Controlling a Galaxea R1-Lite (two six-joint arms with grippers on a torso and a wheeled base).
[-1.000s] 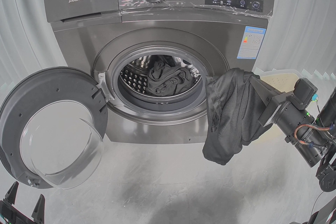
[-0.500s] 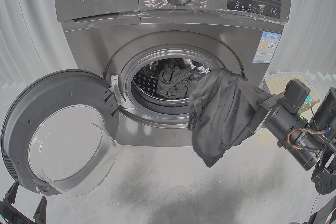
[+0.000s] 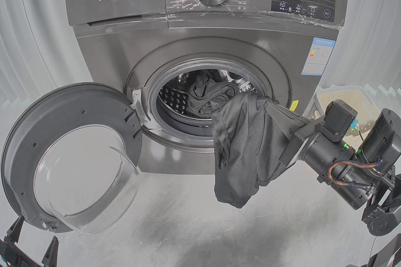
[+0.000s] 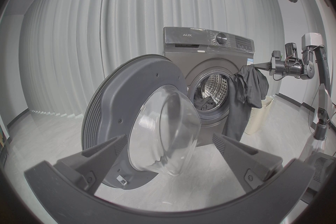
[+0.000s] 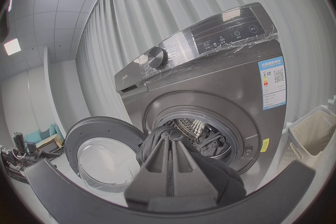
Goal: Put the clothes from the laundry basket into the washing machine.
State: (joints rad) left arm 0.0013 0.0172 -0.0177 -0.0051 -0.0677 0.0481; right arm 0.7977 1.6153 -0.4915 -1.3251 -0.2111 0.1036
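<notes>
The grey washing machine [image 3: 125,46] stands with its round door [image 3: 71,155] swung open to the left. Dark clothes [image 3: 206,94] lie in the drum. My right gripper [image 3: 270,107] is shut on a dark grey garment [image 3: 240,147], which hangs in front of the lower right part of the drum opening. The right wrist view shows the closed fingers [image 5: 182,168] pinching the garment [image 5: 220,172] before the opening. Low at the near left, my left gripper [image 3: 31,243] is open and holds nothing; seen from its wrist [image 4: 168,136], it faces the door glass.
The cream laundry basket [image 3: 359,99] stands on the floor right of the machine, behind my right arm. The open door [image 4: 140,116] juts out toward the left arm. Grey floor lies in front of the machine, and a pleated curtain hangs behind it.
The head camera shifted a second ago. My right gripper has carried the garment leftward, from beside the machine's right side to in front of the drum opening. The left gripper stays low.
</notes>
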